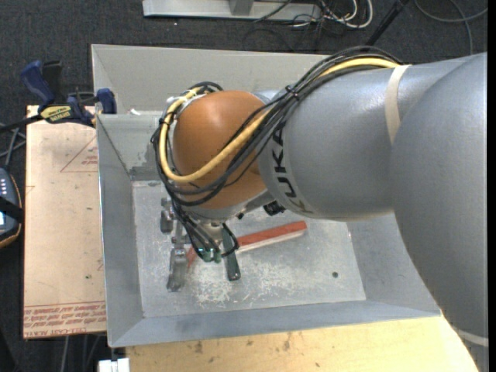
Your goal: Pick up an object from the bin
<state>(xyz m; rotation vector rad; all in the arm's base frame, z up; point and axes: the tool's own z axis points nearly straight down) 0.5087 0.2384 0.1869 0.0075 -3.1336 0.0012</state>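
Camera view: arm (372,138) comes in from the right and covers most of the bin (116,231). The orange cover (213,142) on the wrist sits over the bin's left-centre, with yellow and black cables (232,149) looped across it. The claw (204,270) points down below the cover, at the floor in the front-left part of the bin. Fingers are apart: left finger (177,273) toward the left wall, right finger (232,267) nearer centre, and scuffed grey floor shows between the tips. Both tips are at or just above the floor, can't tell if they touch it. A small green bit (207,253) sits up between the finger roots; can't tell if it's claw hardware or a loose thing. The one clear loose thing is a long flat red bar (273,234) lying on the floor mostly right of the claw, tilted slightly so its right end is further back. Its left end runs on past the right finger and shows between the fingers, near the left one; contact can't be judged. A small dark speck (335,274) lies further right, well apart from the claw. Pale scratches and dust cover the floor around the fingertips.
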